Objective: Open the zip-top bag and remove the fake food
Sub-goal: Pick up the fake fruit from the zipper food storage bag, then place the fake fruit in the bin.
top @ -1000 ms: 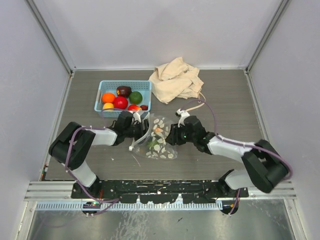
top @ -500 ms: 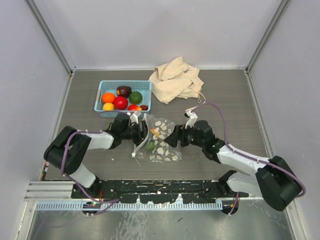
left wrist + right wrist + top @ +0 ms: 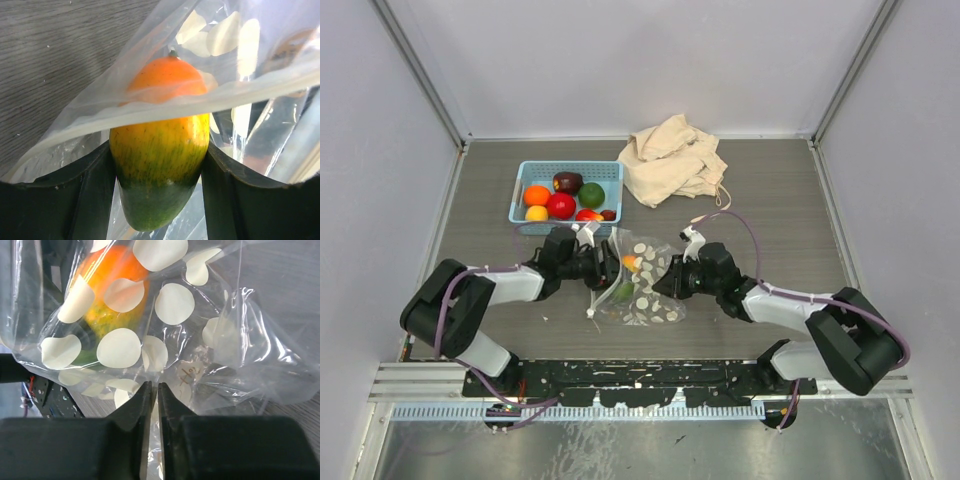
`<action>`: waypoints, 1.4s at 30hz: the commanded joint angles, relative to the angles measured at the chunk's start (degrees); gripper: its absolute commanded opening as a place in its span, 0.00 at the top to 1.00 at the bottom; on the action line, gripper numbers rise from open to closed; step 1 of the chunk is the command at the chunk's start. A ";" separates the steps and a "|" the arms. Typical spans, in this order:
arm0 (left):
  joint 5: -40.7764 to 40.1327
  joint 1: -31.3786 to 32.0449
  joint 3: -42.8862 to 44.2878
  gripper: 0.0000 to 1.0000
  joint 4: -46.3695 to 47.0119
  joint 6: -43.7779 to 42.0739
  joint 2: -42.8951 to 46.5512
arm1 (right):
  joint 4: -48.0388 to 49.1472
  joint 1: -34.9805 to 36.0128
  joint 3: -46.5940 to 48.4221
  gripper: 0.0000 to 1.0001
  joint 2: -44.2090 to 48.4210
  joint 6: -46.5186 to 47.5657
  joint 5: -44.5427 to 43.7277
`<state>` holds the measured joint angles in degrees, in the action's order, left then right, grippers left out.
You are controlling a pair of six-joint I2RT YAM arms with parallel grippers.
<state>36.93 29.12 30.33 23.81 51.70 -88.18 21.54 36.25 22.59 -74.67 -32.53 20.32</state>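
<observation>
The zip-top bag (image 3: 645, 288), clear with white dots, lies between my two grippers. An orange, yellow and green fake fruit (image 3: 160, 150) sits half inside the bag's mouth, and my left gripper (image 3: 159, 192) is shut on its green end. The top view shows this fruit (image 3: 628, 268) through the film beside the left gripper (image 3: 608, 270). My right gripper (image 3: 154, 390) pinches a fold of the bag (image 3: 170, 305) on its opposite side, jaws almost touching with film between them. In the top view the right gripper (image 3: 665, 283) is at the bag's right edge.
A light blue basket (image 3: 611, 172) behind the left arm holds several fake fruits (image 3: 561, 204). The beige cloth bag (image 3: 672, 158) lies crumpled at the back, its cord trailing toward the right arm. Side walls stand close on both sides.
The right gripper closed on the film. The bag has spread and slid slightly toward the front. The left gripper kept hold of the fruit.
</observation>
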 commanded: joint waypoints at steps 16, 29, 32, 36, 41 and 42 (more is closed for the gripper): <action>0.77 -0.29 0.52 0.94 -9.46 -3.60 12.32 | -12.38 0.27 -0.03 0.99 10.29 3.74 -15.75; 0.31 -4.90 5.11 0.93 -20.66 -7.78 21.91 | -14.91 0.22 -2.37 0.99 19.04 5.13 -17.60; 1.28 -7.99 6.88 0.93 -23.15 -9.19 22.99 | -15.86 0.22 -2.46 0.99 21.05 4.93 -18.68; 5.11 -12.91 9.47 0.94 -23.02 -9.49 21.99 | -16.52 0.14 -2.30 0.93 22.11 5.44 -19.22; 7.07 -17.01 15.72 0.95 -24.50 -11.04 17.17 | -17.03 0.13 -1.98 0.55 22.90 6.00 -18.83; 7.04 -18.13 17.51 0.95 -24.87 -11.48 15.11 | -17.25 0.11 -1.86 0.49 23.38 6.07 -18.76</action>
<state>40.64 13.76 41.41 -0.51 42.63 -69.12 4.10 36.27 20.03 -53.32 -27.57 2.39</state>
